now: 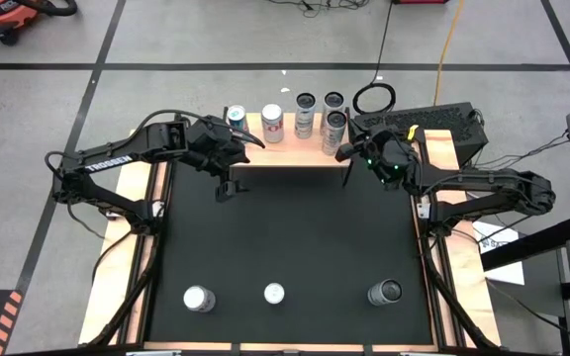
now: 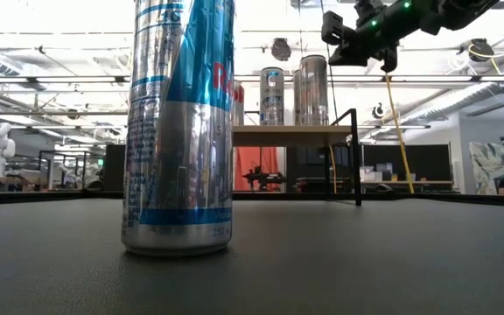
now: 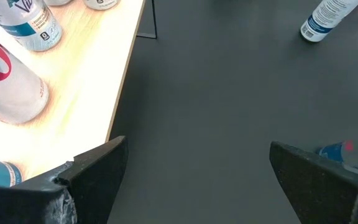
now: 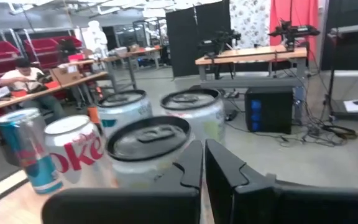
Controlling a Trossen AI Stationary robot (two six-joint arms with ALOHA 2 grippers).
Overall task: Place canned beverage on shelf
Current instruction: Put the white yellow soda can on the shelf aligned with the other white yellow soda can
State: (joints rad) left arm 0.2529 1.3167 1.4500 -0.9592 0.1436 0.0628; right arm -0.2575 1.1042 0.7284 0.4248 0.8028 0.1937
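Observation:
The shelf (image 1: 287,150), with a pale wood top and thin black legs, stands at the table's far edge. Several cans stand upright on it, among them a blue one (image 1: 236,117), a Coke can (image 1: 272,123) and a silver one (image 1: 333,131) at its right end. My right gripper (image 1: 348,154) is shut and level, close to the right of that silver can (image 4: 148,146) and about level with the can tops (image 2: 358,42). My left gripper (image 1: 228,170) hangs open over the shelf's near left corner (image 3: 92,87), with nothing between its fingers (image 3: 197,180).
Three more cans stand upright on the black mat near the front edge (image 1: 199,298) (image 1: 274,293) (image 1: 385,292); the middle one fills the low view (image 2: 178,131). A black box (image 1: 443,124) and a cable coil (image 1: 374,97) lie beyond the shelf. A seated person (image 4: 18,78) shows in the room.

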